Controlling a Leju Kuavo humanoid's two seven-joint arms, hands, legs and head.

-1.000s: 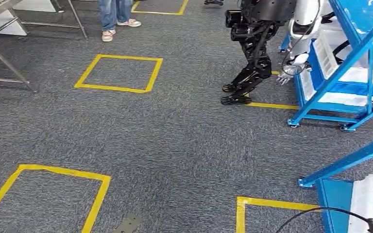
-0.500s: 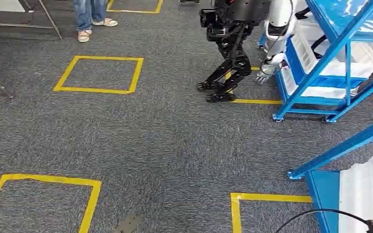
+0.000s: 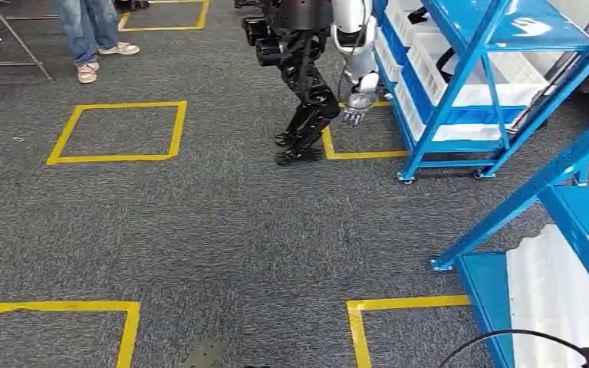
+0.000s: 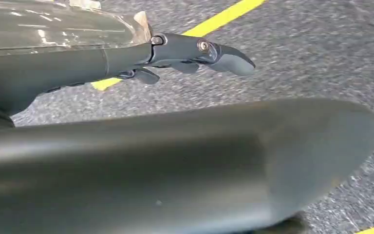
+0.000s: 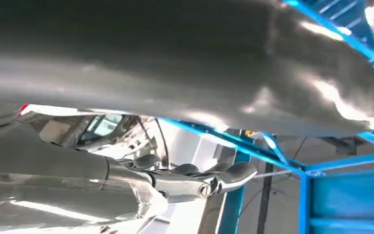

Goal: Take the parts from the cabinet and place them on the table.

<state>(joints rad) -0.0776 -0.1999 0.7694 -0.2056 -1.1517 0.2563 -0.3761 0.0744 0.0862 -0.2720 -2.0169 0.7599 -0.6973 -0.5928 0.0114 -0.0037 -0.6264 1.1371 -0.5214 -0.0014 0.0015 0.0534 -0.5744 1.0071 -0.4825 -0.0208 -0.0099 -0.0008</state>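
**A:** Head view looks down on grey carpet (image 3: pixel 199 230), with yellow tape squares (image 3: pixel 115 159) marked out across it. Where's the cabinet?

**B:** On the right. The blue cabinet (image 3: pixel 521 197) comes in at the near corner, with a white ribbed sheet (image 3: pixel 552 299) on its low shelf and a black cable (image 3: pixel 506 334) looping in front.

**A:** Any parts on show?

**B:** I can't make out any parts from here. Further back stands a second blue rack (image 3: pixel 460 84) with white bins (image 3: pixel 437 69) on its shelves.

**A:** And there's company beside it!

**B:** Yes, a second robot (image 3: pixel 307 84) on black legs, right beside that far rack, white arm hanging down. A person (image 3: pixel 84 31) in jeans is at the far left.

**A:** To the hands. The left one?

**B:** The left hand (image 4: pixel 190 51) hangs over the carpet, fingers stretched out straight and the thumb (image 4: pixel 224 161) well apart from them. It holds nothing, and a strip of yellow tape lies on the floor beyond the fingers.

**A:** And the right?

**B:** Same story. The right hand (image 5: pixel 195 183) has its fingers out, its thumb (image 5: pixel 175 63) wide of them and nothing in its grasp. Blue frame bars cross just behind it, so that hand is near the cabinet side.
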